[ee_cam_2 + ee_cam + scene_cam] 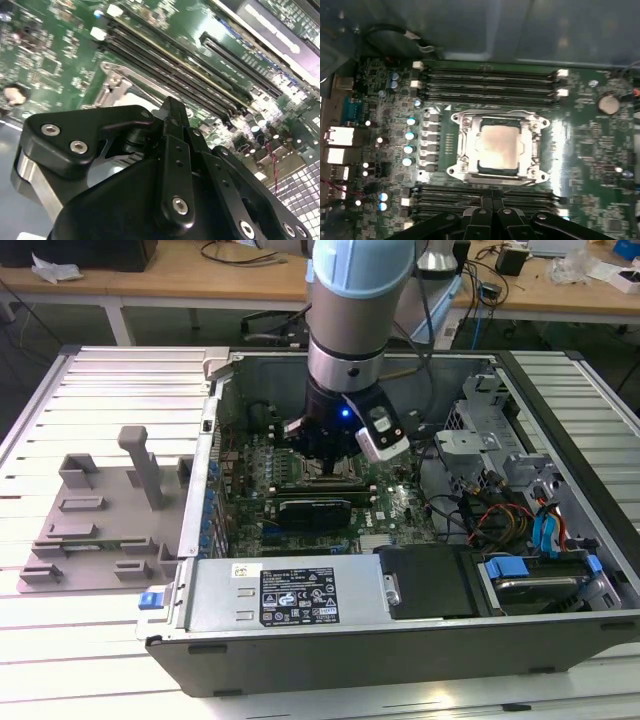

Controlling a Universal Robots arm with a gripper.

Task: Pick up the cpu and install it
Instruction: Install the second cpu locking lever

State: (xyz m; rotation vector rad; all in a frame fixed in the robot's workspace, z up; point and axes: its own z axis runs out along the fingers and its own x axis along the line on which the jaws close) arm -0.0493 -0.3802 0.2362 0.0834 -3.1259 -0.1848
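The exterior view looks down from high in front onto my open computer case [400, 540], taking in part of the table. Both wrist views sit close above the motherboard [580, 150]; they share its memory slots [170, 65].

This is a workshop or lab: an open computer case [400, 540] lies on a metal table [60, 620], with wooden benches [200, 280] and cables [235, 252] behind.
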